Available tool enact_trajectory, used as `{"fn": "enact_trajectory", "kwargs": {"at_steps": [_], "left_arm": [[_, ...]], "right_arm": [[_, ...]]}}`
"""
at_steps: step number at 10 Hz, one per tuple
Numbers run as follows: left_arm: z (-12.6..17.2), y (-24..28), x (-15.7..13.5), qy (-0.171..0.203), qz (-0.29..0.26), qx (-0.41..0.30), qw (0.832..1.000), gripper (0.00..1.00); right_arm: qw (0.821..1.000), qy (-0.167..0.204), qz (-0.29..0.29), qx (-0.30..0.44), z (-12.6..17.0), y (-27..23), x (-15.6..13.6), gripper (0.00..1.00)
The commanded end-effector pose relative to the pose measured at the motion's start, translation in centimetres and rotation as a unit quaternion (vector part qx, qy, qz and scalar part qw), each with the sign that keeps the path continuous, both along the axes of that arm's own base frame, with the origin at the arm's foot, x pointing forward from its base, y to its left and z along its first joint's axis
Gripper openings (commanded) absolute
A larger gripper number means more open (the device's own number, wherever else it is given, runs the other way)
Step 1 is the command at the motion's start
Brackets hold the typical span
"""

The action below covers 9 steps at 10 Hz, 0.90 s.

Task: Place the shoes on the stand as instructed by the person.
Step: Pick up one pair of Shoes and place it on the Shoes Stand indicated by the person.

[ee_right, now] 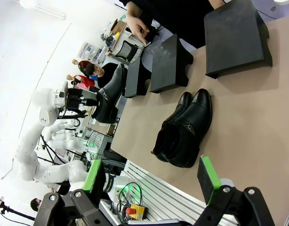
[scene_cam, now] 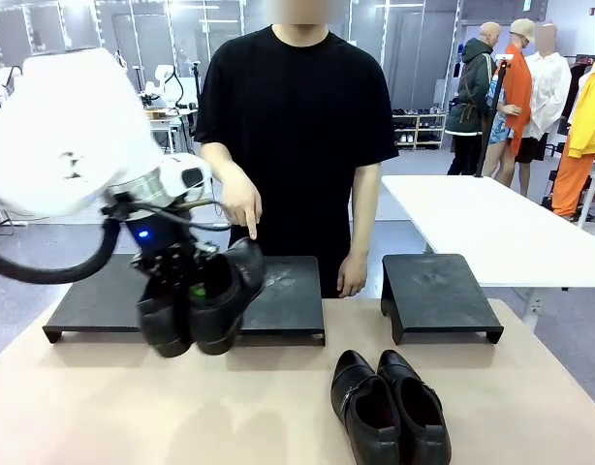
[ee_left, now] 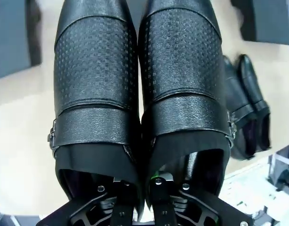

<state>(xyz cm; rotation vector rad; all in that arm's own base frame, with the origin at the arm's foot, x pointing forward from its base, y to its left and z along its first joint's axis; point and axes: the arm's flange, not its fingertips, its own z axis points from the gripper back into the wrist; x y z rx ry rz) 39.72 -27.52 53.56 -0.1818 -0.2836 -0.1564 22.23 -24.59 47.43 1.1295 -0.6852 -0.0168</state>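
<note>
Left pincer [ee_left: 143, 188] clamping the inner walls of one pair of shoes [scene_cam: 215, 312], holding it aloft at 8 o'clock near the left stand [scene_cam: 288, 291], person's hand [scene_cam: 241, 201] pointing down at the middle stand, second pair [scene_cam: 390, 407] lying on the surface [scene_cam: 104, 407] at 5 o'clock, right pincer [ee_right: 151, 165] gaping open.
</note>
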Motion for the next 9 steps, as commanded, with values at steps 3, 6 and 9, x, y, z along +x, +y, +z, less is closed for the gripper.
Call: {"fn": "enact_trajectory", "kwargs": {"at_steps": [3, 6, 9], "left_arm": [[-0.2, -5.9, 7.5, -0.074, -0.016, -0.019, 0.997, 0.00], [-3.0, -7.9, 12.1, -0.096, 0.001, -0.021, 0.995, 0.00], [-5.4, -8.7, 14.7, -0.129, 0.002, -0.007, 0.992, 0.00]], "right_arm": [[1.000, -0.015, 0.002, -0.001, 0.1, -0.2, 0.0, 1.00], [1.000, -0.015, 0.002, -0.001, 0.1, -0.2, 0.0, 1.00], [1.000, -0.015, 0.002, -0.001, 0.1, -0.2, 0.0, 1.00]]}}
